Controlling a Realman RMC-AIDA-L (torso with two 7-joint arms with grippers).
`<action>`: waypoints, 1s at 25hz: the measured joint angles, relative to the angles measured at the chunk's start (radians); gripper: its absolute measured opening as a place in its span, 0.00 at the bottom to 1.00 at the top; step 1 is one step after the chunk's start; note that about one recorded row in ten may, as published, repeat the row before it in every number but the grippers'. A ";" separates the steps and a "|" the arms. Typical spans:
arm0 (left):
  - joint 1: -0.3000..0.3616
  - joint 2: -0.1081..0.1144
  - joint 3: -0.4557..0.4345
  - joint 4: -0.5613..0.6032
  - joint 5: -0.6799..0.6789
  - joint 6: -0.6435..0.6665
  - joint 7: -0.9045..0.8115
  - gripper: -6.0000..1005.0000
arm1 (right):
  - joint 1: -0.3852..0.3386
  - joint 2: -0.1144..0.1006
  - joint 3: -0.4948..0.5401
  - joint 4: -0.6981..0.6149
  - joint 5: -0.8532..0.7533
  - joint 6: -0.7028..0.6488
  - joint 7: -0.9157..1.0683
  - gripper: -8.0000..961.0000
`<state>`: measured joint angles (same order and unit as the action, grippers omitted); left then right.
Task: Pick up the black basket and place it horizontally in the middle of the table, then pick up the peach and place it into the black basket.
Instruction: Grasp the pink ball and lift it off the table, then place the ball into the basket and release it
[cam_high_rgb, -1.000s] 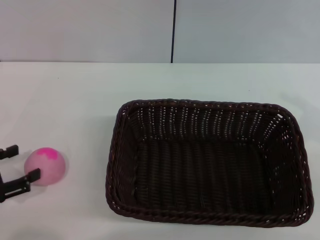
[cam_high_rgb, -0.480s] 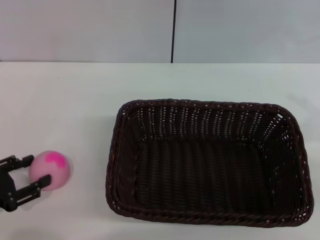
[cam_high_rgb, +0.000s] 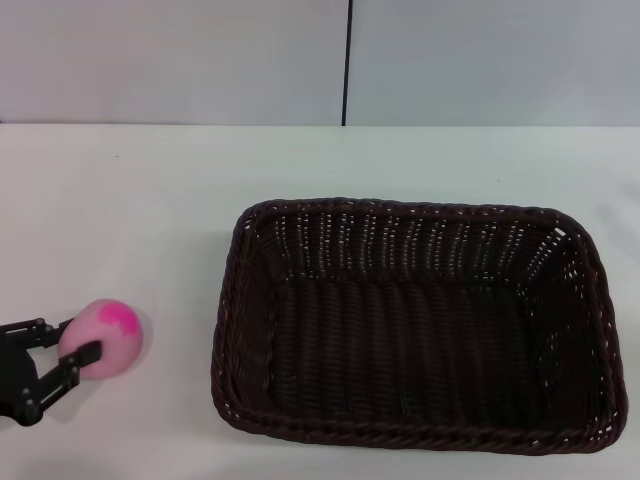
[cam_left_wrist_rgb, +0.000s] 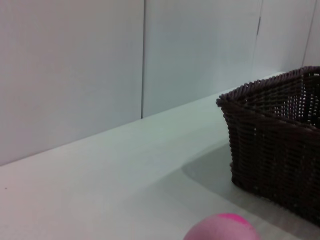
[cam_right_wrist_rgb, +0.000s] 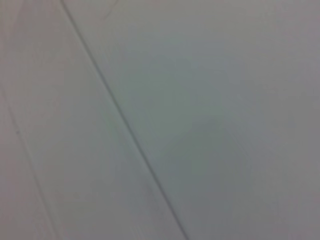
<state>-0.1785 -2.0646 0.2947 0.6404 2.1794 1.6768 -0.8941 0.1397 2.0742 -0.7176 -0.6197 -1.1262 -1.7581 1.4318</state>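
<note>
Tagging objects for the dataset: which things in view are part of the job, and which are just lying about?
Part of the job:
- black basket, empty, lengthwise across the table
- peach, left of the basket, on the table
- left gripper, closed around the peach

Just lying about:
- nothing else on the table; only the grey wall panels behind

Right gripper: out of view.

White counter (cam_high_rgb: 150, 200): basket (cam_high_rgb: 415, 325) sits on it twd the right, long side across, nothing in it. Peach (cam_high_rgb: 105, 338) near the left front edge, well apart from basket.
</note>
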 joint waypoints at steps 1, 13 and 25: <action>0.000 0.000 0.000 0.000 0.000 0.000 0.000 0.49 | 0.000 0.000 0.009 0.009 0.000 -0.001 -0.003 0.80; -0.031 -0.003 -0.034 -0.012 -0.283 0.191 -0.044 0.24 | 0.006 0.000 0.037 0.053 -0.001 -0.010 -0.023 0.80; -0.239 -0.012 0.220 -0.307 -0.303 0.201 0.015 0.16 | 0.033 0.001 0.031 0.093 0.000 -0.041 -0.044 0.80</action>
<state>-0.4172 -2.0769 0.5146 0.3330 1.8761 1.8779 -0.8788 0.1727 2.0747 -0.6863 -0.5266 -1.1262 -1.7992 1.3875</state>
